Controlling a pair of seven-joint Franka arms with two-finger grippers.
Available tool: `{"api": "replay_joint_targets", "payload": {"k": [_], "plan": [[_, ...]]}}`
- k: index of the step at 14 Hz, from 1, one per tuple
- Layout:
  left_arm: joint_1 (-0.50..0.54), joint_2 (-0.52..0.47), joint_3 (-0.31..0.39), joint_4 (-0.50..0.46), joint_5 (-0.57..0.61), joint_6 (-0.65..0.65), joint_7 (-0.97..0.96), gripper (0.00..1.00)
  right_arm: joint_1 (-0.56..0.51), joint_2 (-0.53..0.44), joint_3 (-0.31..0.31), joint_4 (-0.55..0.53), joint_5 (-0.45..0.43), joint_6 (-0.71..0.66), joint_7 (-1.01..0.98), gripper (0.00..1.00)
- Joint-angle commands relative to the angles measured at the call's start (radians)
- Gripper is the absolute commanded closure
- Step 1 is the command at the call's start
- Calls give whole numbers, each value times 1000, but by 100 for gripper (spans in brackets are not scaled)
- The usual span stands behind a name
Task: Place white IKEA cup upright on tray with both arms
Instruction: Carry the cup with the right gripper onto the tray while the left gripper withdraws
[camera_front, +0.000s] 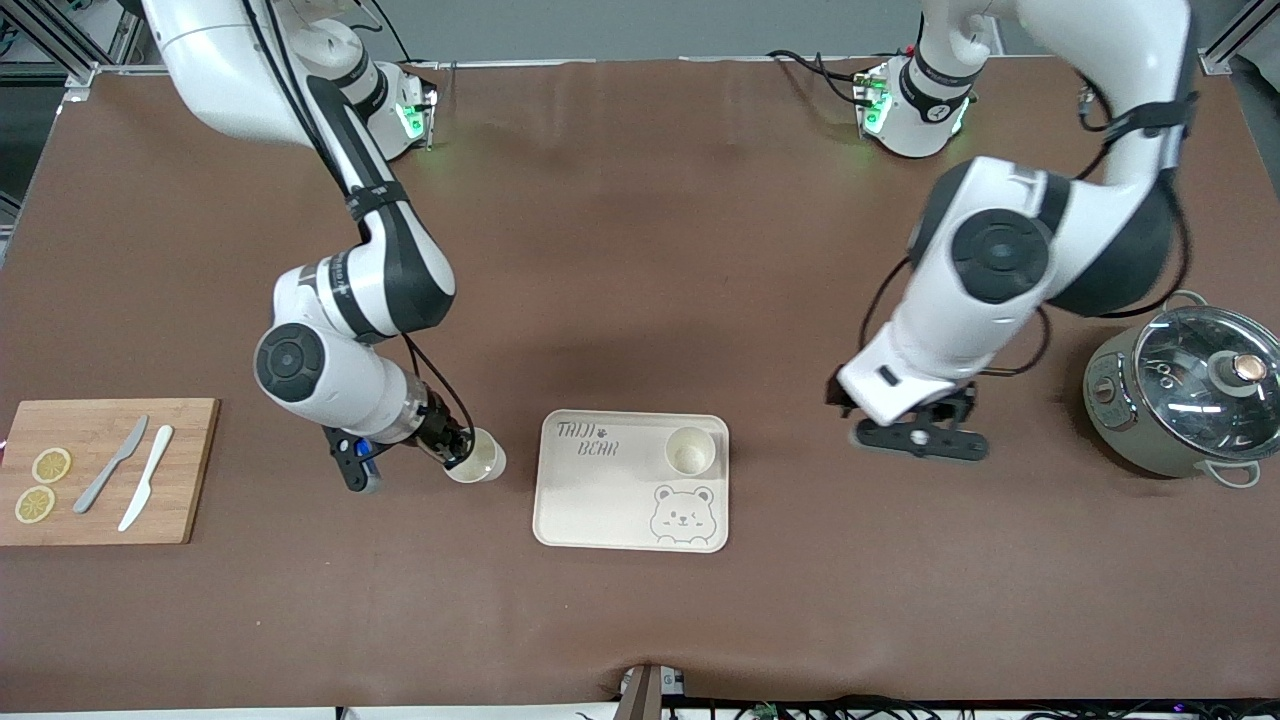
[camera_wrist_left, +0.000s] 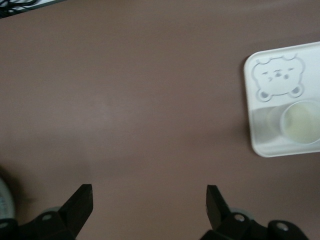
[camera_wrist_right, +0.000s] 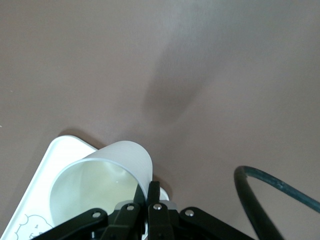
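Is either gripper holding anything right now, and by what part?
The right gripper pinches a white cup by its rim wall, beside the tray. The left gripper holds nothing, jaws open.

White cup (camera_front: 477, 458) tilting in right gripper (camera_front: 452, 458) fingers beside cream bear tray (camera_front: 600, 495); second cup (camera_front: 690, 450) standing upright on tray's corner.

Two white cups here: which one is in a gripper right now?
The cup beside the tray, pinched by its rim in the right gripper. The other cup stands free on the tray.
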Motion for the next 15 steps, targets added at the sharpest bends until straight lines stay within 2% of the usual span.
{"api": "replay_joint_targets", "payload": {"k": [1, 3, 7, 13, 15], "plan": [[55, -55, -12, -25, -17, -49, 77, 0, 42, 59, -7, 70, -6, 23, 90, 100], [96, -78, -12, -33, -20, -81, 120, 0, 62, 65, -7, 89, -4, 24, 142, 100], [209, -147, -10, -71, -104, -90, 248, 0, 127, 93, -9, 102, -9, 64, 226, 100], [230, -256, -9, -92, -109, -173, 236, 0, 179, 144, -10, 96, -23, 141, 266, 100], [240, -282, -9, -109, -133, -176, 236, 0, 187, 176, -10, 94, -55, 179, 271, 100]]}}
